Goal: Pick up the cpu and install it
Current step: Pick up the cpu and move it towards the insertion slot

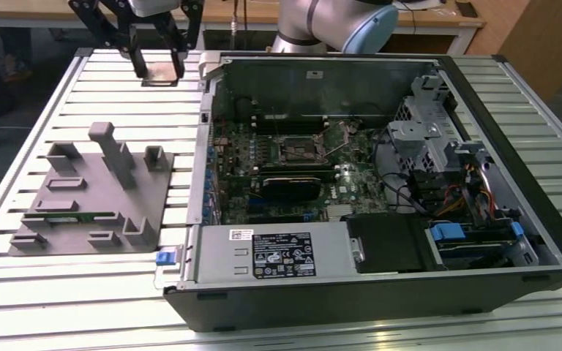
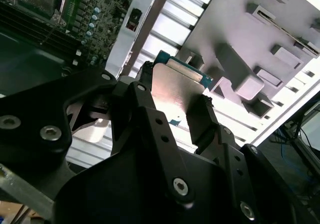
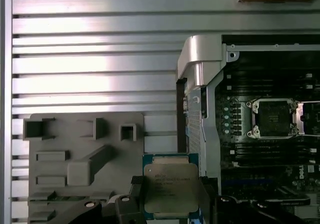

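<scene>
The cpu [image 1: 162, 75], a small square chip with a pale silver top and green edge, hangs above the slatted table at the exterior view's far left, beside the open computer case. My gripper [image 1: 159, 68] is shut on it, one black finger on each side. In both wrist views the cpu [image 3: 171, 189] [image 2: 175, 86] sits clamped between the fingers [image 3: 134, 196] of the gripper [image 2: 172, 104]. The motherboard's square socket [image 1: 296, 150] [image 3: 274, 118] lies open inside the case, away from the chip.
A grey plastic tray [image 1: 85, 197] [image 3: 75, 154] with raised blocks lies on the table on the exterior view's left. The black computer case [image 1: 379, 292] has tall walls, a power supply [image 1: 271, 252] at its front and a drive cage [image 1: 427, 135] on the right.
</scene>
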